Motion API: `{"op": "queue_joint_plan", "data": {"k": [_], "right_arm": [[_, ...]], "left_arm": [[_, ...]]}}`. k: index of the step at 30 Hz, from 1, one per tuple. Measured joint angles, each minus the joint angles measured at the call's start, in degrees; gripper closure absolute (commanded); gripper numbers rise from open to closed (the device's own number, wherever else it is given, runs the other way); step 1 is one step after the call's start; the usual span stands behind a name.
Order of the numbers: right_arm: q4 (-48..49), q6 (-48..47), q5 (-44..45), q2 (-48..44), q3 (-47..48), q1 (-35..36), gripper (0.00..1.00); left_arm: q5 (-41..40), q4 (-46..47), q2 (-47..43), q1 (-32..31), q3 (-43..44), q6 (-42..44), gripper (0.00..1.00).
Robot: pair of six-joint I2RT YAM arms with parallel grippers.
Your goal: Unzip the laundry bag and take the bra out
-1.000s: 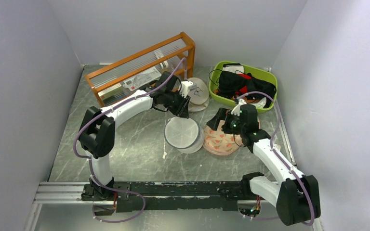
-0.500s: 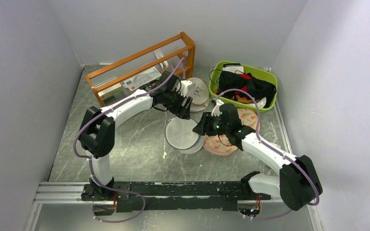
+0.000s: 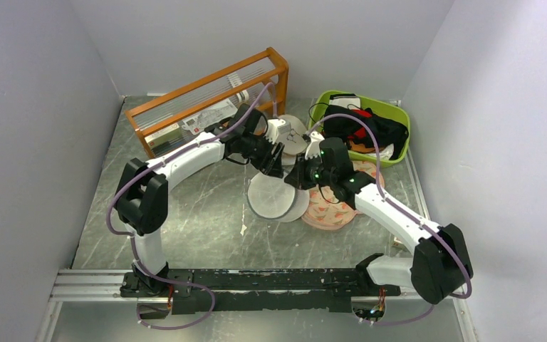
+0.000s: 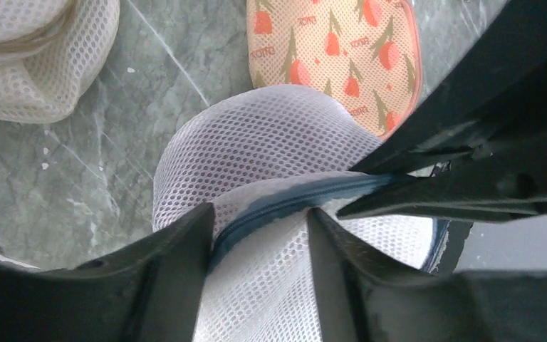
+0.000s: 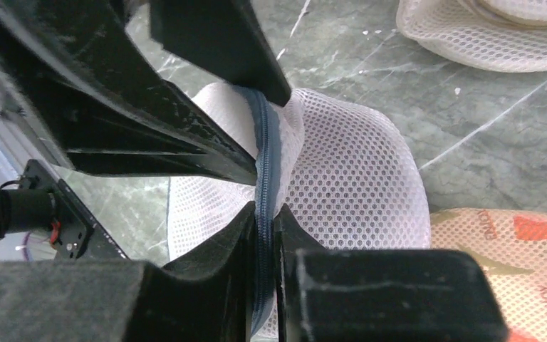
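The laundry bag (image 3: pixel 274 199), a round white mesh drum with a dark blue zip (image 5: pixel 265 164) along its rim, stands tilted on the table's middle with its far edge raised. My right gripper (image 3: pixel 298 174) (image 5: pixel 265 210) is shut on that zip band at the bag's upper rim. My left gripper (image 3: pixel 274 165) (image 4: pixel 258 214) straddles the same rim from the other side, its fingers (image 4: pixel 185 249) well apart with mesh (image 4: pixel 256 142) bulging between them. The two grippers almost touch. The bra is hidden.
A peach pad with orange prints (image 3: pixel 331 206) lies right of the bag. A small cream round pouch (image 3: pixel 292 135) sits behind it. A green bin (image 3: pixel 401 114) of dark clothing stands back right, a wooden rack (image 3: pixel 206 100) back left.
My right arm swung left from over the peach pad to the bag's rim and shut on the zip band. The left gripper's fingers spread wider on the rim. The bag tilted up a little.
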Motion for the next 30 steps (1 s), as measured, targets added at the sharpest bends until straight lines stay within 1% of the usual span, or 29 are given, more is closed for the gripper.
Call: {"op": "queue_joint_plan", "data": {"k": [4,9,11,12,15,17,19,20,22,25,27,30], "right_arm": [[-1.40,-2.08,1.03,2.93,2.40,0.00,0.89],[-1.33,-3.08,1.46,6.08,3.89,-0.04,0.88],[-1.38,-3.19,1.99,7.76,5.01,-0.04,0.87],[-1.44,-3.23,2.05,8.68,5.75,-0.04,0.83],[-1.55,-3.45,1.81,10.99,8.28,0.00,0.63],[-1.40,-3.87,1.36,12.04,9.51,0.11,0.51],[-1.09,-4.92,0.81,12.96,10.32,0.20,0.38],[-0.90,-5.84,0.48,13.53,10.60,0.26,0.32],[-0.79,-6.64,-0.33,14.47,11.17,0.33,0.23],[1.01,-8.13,-1.11,16.39,11.74,0.33,0.14],[3.08,-8.41,-1.77,17.00,11.02,0.33,0.12],[5.40,-8.63,-2.05,17.03,9.31,0.22,0.10]], "left_arm": [[0.02,-0.02,-0.96,0.07,0.00,0.52,0.63],[-0.76,-0.72,-1.60,0.37,0.00,0.92,0.92],[-1.36,-0.74,-2.54,0.35,-0.42,0.66,0.93],[-1.90,-0.63,-3.45,0.35,-1.01,0.57,0.93],[-4.20,-0.13,-6.86,0.42,-3.39,-1.14,0.93],[-7.17,1.09,-10.60,0.42,-6.69,-4.17,0.93],[-10.23,2.64,-14.78,0.55,-11.04,-8.85,0.93],[-11.89,4.35,-17.75,1.05,-14.64,-12.76,0.93],[-13.35,7.37,-22.62,1.97,-20.96,-19.45,0.93],[-15.32,12.55,-30.29,4.94,-32.20,-31.63,0.93],[-17.00,16.28,-34.69,6.75,-38.86,-39.89,0.93],[-19.82,21.24,-40.50,7.41,-45.90,-50.18,0.93]]}}
